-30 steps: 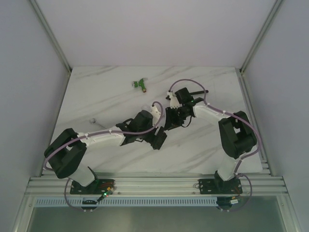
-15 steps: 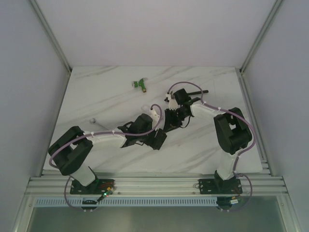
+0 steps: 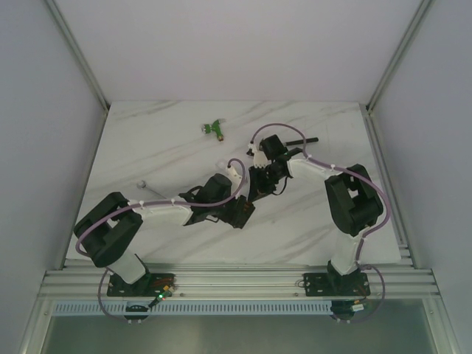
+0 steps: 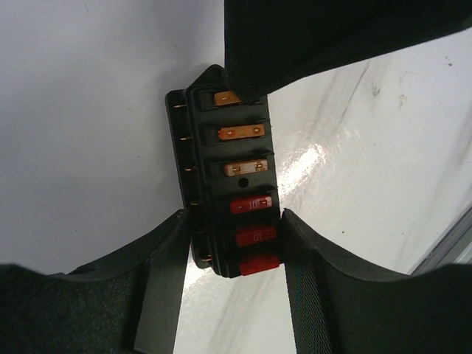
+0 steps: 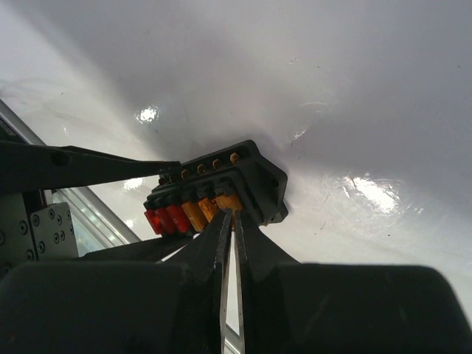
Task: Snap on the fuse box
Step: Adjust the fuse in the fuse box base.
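Black fuse box (image 4: 232, 147) is pinched across its sides by left gripper (image 4: 234, 221). Right gripper (image 5: 232, 215), fingers nearly pressed together, meets its orange fuses (image 5: 195, 214).

Black fuse box (image 4: 198, 147), red and orange fuses (image 4: 251, 204); white table (image 3: 147, 147), grey veining; green object (image 3: 214, 129)

White marbled tabletop (image 3: 147, 147) w/ grey veins. Small green part (image 3: 214, 128) w/ a reddish bit lies toward far edge, left of ctr. Thin black rod (image 3: 308, 139) lies far right of ctr. Small grey item (image 3: 142, 183) w/ thin stem on left side, well apart from green part. Tiny pale piece (image 3: 220, 161) nearer ctr, too small to ID. Alu. rail (image 3: 236, 279) along near edge.
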`<state>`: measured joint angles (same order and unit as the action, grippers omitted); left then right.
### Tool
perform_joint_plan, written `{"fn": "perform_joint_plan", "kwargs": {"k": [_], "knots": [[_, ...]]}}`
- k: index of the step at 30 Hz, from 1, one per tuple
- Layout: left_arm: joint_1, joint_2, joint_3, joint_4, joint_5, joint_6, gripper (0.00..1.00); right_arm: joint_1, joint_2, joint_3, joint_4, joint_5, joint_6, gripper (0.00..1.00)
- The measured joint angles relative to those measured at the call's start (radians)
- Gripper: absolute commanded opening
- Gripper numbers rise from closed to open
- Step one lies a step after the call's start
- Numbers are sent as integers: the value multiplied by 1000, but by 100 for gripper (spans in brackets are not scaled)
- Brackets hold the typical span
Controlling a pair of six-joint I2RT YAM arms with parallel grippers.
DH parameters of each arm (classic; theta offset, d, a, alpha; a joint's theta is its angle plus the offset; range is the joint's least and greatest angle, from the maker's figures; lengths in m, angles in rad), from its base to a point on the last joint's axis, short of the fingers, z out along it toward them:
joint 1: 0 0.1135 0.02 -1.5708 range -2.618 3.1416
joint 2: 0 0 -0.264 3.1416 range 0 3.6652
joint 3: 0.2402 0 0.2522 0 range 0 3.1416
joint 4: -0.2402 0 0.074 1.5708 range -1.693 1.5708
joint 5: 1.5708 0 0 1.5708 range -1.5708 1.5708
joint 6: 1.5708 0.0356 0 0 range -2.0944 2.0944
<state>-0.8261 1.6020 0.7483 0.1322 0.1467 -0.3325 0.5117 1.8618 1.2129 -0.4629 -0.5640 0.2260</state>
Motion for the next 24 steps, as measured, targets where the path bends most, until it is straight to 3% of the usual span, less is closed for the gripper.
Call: {"fn": "perform_joint_plan", "kwargs": {"k": [16, 24], "knots": [[18, -11, -37, 51, 21, -10, 42, 58, -16, 24, -37, 128, -23, 3], [22, -15, -48, 73, 30, 13, 55, 80, -28, 47, -77, 203, -45, 18]]}}
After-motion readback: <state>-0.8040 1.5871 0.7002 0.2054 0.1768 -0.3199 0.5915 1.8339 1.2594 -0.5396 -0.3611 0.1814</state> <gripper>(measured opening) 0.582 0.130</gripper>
